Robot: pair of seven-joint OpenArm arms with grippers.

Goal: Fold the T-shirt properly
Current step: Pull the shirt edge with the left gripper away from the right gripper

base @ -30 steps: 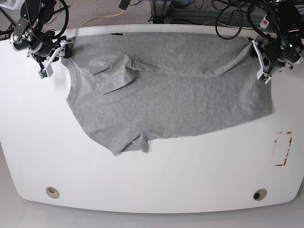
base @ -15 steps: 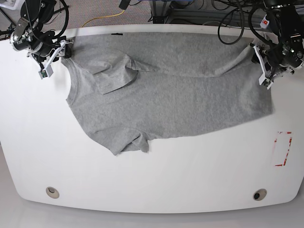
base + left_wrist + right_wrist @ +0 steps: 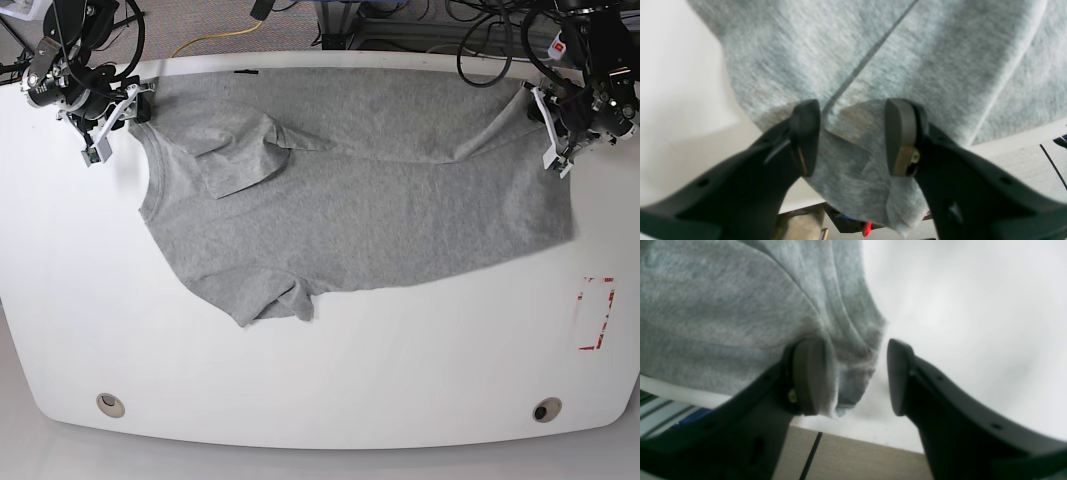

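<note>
- The T-shirt [image 3: 350, 210] lies spread across the far half of the white table [image 3: 320, 380], plain grey side up, with its neckline toward the left and its hem toward the right.
- Its far edge runs along the far rim of the table; one sleeve is folded in over the chest at upper left, the other sticks out toward the near side, left of centre.
- The left gripper [image 3: 852, 136] sits at the far right corner of the shirt, at the hem. In the left wrist view its two dark fingers [image 3: 806, 133] stand apart with a flap of grey cloth lying between them; the pads are not pressed together on it, and whether they touch the fabric I cannot tell.
- The right gripper [image 3: 857, 380] sits at the far left corner, by the shoulder. Its jaws are likewise spread: a bunched fold of the shirt lies against one finger [image 3: 810, 376], while the other finger stands clear with bare table behind it.
- A red-marked rectangle [image 3: 597, 313] is on the table near the right edge, apart from the shirt.
- Two round holes [image 3: 111, 405] sit close to the near edge, one at each side.
</note>
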